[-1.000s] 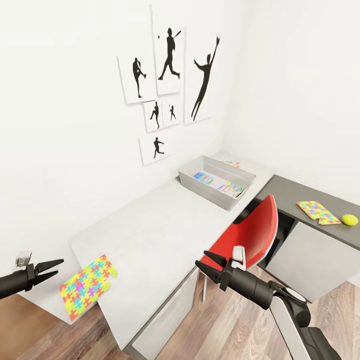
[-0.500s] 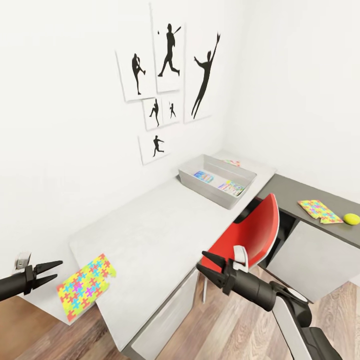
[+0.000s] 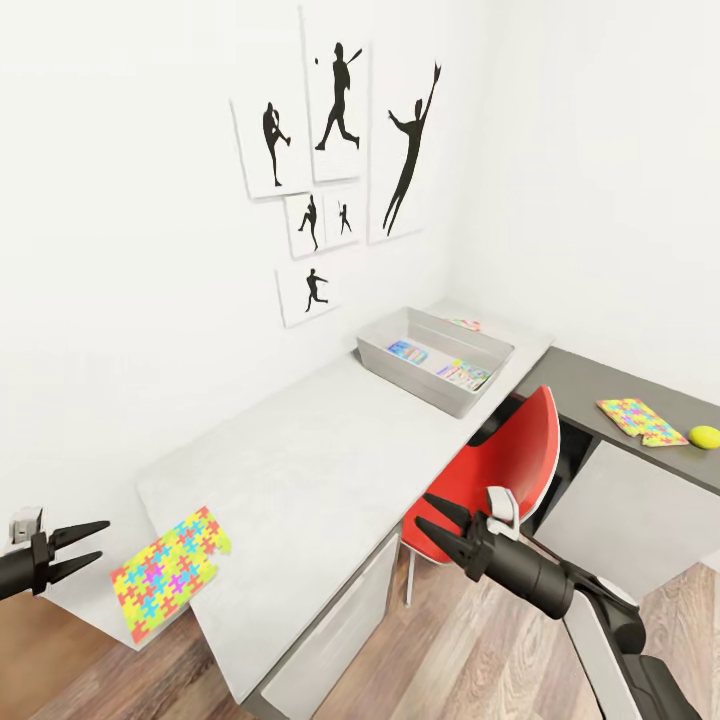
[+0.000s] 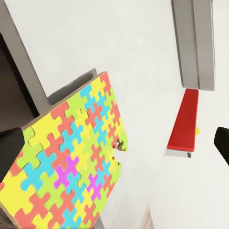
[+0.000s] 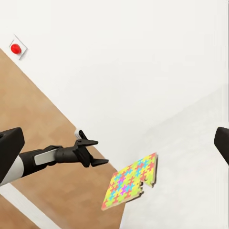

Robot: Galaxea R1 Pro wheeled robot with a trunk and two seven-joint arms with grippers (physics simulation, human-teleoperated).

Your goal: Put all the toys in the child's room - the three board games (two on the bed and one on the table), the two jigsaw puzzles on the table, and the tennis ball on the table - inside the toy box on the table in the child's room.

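Note:
One jigsaw puzzle (image 3: 170, 572) lies at the near end of the table (image 3: 320, 450), also seen in the left wrist view (image 4: 71, 157) and the right wrist view (image 5: 131, 181). My left gripper (image 3: 100, 540) is open, just left of it and apart. The other jigsaw puzzle (image 3: 640, 420) and the tennis ball (image 3: 704, 436) rest on the dark section. The toy box (image 3: 478, 395) holds two board games (image 3: 407, 353) (image 3: 462, 376). A third board game (image 3: 463, 325) lies behind it. My right gripper (image 3: 425, 510) hangs open off the table's front edge. The bed is out of view.
A red chair (image 3: 500, 470) stands tucked at the table's inner corner, just behind my right gripper. White drawer fronts (image 3: 330, 640) run below the tabletop. Wood-plank floor (image 3: 450, 660) lies under my right arm. Baseball silhouette pictures (image 3: 340, 120) hang on the wall.
My left gripper has drawn back a little to the left, away from the puzzle. My right gripper has shifted slightly right. Nothing on the table has moved.

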